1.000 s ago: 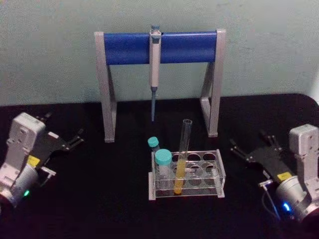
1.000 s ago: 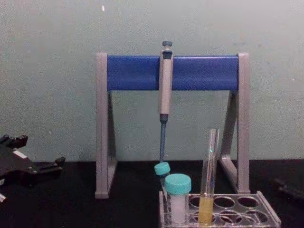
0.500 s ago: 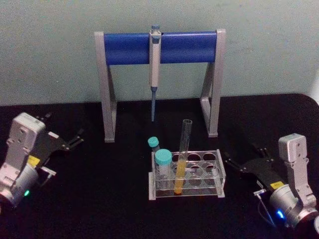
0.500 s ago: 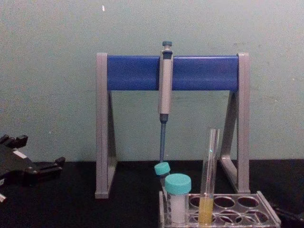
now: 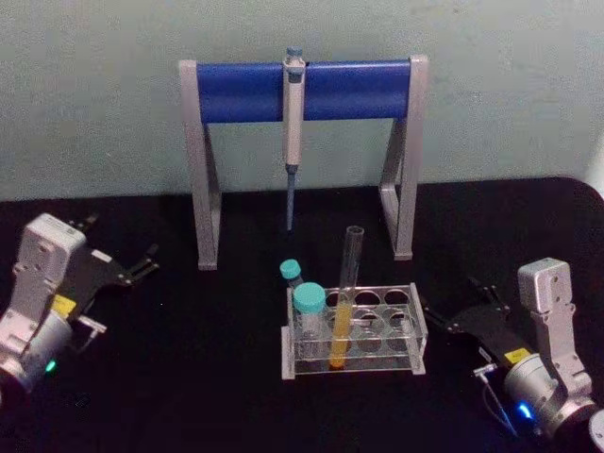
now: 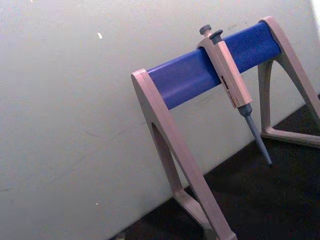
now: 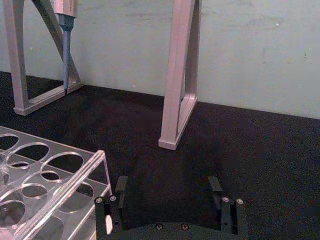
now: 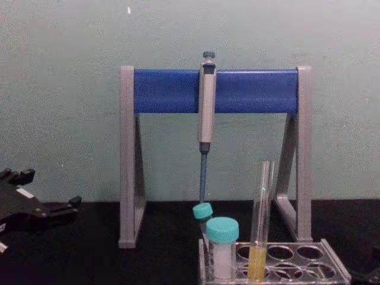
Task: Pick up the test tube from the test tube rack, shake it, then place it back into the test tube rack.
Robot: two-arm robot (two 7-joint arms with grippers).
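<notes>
The test tube (image 5: 343, 300), tall clear glass with yellow-orange liquid at the bottom, stands tilted in the test tube rack (image 5: 408, 294) at the table's middle. In the chest view the test tube (image 8: 260, 221) rises well above the rack (image 8: 300, 261). My right gripper (image 5: 453, 302) is open just right of the rack, pointing at it and touching nothing. The right wrist view has its open fingers (image 7: 120, 189) low over the black table, with the rack's corner (image 7: 75, 175) beside them. My left gripper (image 5: 121, 242) rests open at the far left, also seen as the left gripper (image 8: 50, 191).
Two teal-capped vials (image 5: 309, 311) (image 5: 291, 273) stand at the rack's left end. Behind it is the blue-and-grey pipette stand (image 5: 245, 92) with a hanging pipette (image 5: 293, 113). The stand's right leg (image 7: 180, 75) is ahead of my right gripper. A black tabletop surrounds the rack.
My right arm has slid left toward the rack and lower in the head view, its fingertips now close to the rack's right end. The left arm, tube and rack have not moved.
</notes>
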